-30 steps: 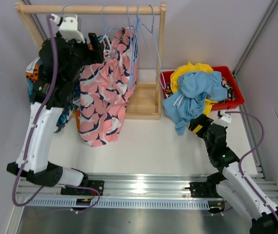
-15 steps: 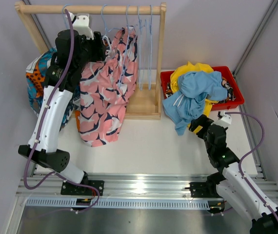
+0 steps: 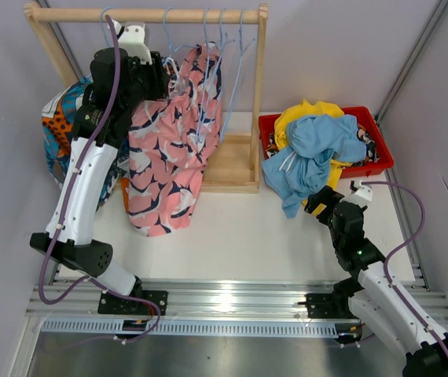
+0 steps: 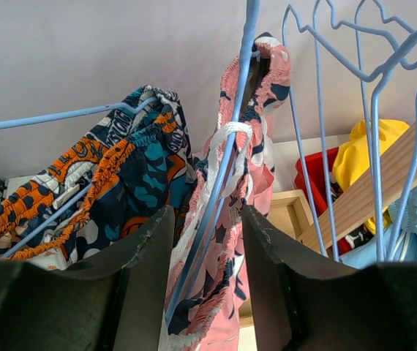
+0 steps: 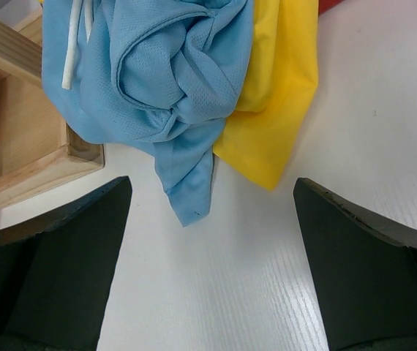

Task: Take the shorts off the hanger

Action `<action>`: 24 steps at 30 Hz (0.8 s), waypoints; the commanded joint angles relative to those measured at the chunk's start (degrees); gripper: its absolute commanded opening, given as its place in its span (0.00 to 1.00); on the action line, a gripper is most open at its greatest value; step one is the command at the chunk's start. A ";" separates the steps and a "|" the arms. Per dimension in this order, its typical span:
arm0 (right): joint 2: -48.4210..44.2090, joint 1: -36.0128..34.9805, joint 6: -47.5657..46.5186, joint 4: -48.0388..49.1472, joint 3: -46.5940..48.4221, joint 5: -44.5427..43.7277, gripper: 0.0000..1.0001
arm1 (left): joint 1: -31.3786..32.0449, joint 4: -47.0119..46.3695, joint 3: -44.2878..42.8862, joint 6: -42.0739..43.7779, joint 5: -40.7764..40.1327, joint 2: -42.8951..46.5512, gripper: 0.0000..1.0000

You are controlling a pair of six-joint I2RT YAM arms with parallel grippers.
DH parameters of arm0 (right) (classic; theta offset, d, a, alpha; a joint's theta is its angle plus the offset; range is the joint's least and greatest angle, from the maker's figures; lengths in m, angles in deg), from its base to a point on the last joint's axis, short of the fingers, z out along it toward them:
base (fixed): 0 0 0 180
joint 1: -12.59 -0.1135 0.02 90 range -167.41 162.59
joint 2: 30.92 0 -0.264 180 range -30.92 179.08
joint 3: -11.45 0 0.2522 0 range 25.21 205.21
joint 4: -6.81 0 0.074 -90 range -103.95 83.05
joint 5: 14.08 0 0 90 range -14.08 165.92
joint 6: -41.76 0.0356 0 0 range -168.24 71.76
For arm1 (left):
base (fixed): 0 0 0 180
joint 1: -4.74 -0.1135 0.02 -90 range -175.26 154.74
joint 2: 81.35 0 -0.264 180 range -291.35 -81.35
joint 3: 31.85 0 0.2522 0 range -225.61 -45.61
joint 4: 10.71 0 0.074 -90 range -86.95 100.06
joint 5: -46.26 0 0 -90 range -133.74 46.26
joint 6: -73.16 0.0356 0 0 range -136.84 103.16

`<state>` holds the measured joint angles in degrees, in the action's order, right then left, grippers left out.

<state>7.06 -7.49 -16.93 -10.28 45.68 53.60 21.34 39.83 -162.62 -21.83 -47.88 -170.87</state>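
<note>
Pink shorts with dark marks (image 3: pixel 169 157) hang on a blue wire hanger (image 4: pixel 223 172) from the wooden rail (image 3: pixel 145 14). My left gripper (image 3: pixel 163 78) is up at their waistband. In the left wrist view, its jaws (image 4: pixel 206 219) stand either side of the pink waistband (image 4: pixel 260 168) and the hanger wire; a gap shows at the right finger. Teal-orange patchwork shorts (image 4: pixel 128 168) hang to the left on another hanger. My right gripper (image 5: pixel 212 186) rests open low over the table, just short of the light blue shorts (image 5: pixel 157 66) and yellow shorts (image 5: pixel 274 110).
Several empty blue hangers (image 3: pixel 236 71) hang at the rail's right end. The rack's wooden base (image 3: pixel 232 165) sits below. A red bin (image 3: pixel 377 149) at the right holds the blue and yellow shorts, which spill over its front onto the table.
My left arm has shifted its gripper slightly at the pink waistband, and its jaws have narrowed around it. The empty hangers have swayed. The right arm is still.
</note>
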 commanded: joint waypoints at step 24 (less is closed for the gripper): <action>-2.03 0.56 -1.25 1.31 -1.83 -2.81 0.99 | -0.43 -0.22 -0.06 -1.42 -2.98 0.13 0.00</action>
<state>6.03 -7.29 -17.46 -10.32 44.70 52.52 21.25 40.68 -161.66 -21.94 -49.65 -172.13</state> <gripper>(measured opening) 0.993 0.022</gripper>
